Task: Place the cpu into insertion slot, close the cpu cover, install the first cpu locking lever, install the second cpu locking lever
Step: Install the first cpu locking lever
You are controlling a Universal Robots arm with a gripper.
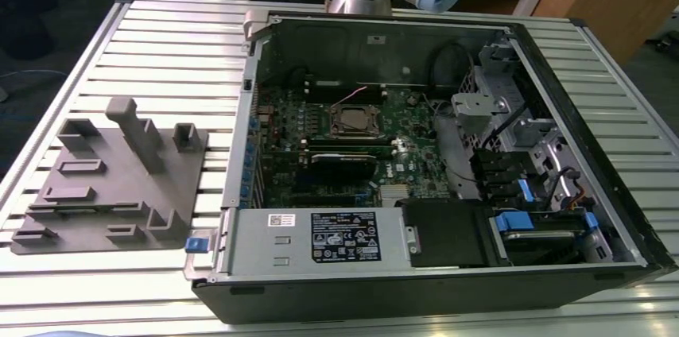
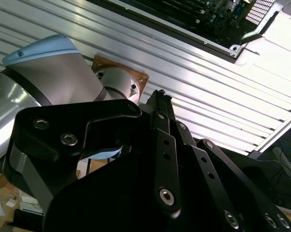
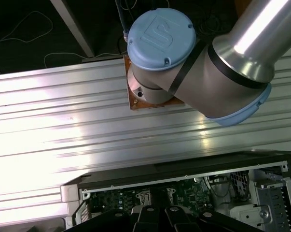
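Black, bolted link bars of the gripper [image 2: 160, 101] narrow to a point in the second wrist view, in front of the ribbed aluminium counter [image 2: 208, 82]. The gripper is closed and has hold of nothing. Close beside it is a silver joint of the arm [image 2: 44, 72] with a pale blue cap, and the arm's base stands on a copper-brown base plate [image 2: 121, 72] on the counter. In the first wrist view the gripper's dark links lie in front of the green motherboard [image 3: 184, 198], just inside the near wall of the open computer case [image 3: 184, 169].

In the exterior view the case lies on its side on the counter with its interior facing up. The insertion slot [image 1: 355, 121] sits near the middle of the motherboard, a thin metal rim around a darker centre. Whether the cpu lies in it cannot be made out. A thin pale wire [image 1: 351, 99] arcs just beside the slot, on the side toward the arm's base. A long black card [image 1: 342, 158] lies across the board between the slot and the labelled power supply [image 1: 318, 238]. A metal drive cage [image 1: 510, 114] with cables and blue tabs fills the case's side at the exterior view's right. Outside the case, at the exterior view's left, a grey holder tray [image 1: 106, 186] with upright posts rests on the counter.
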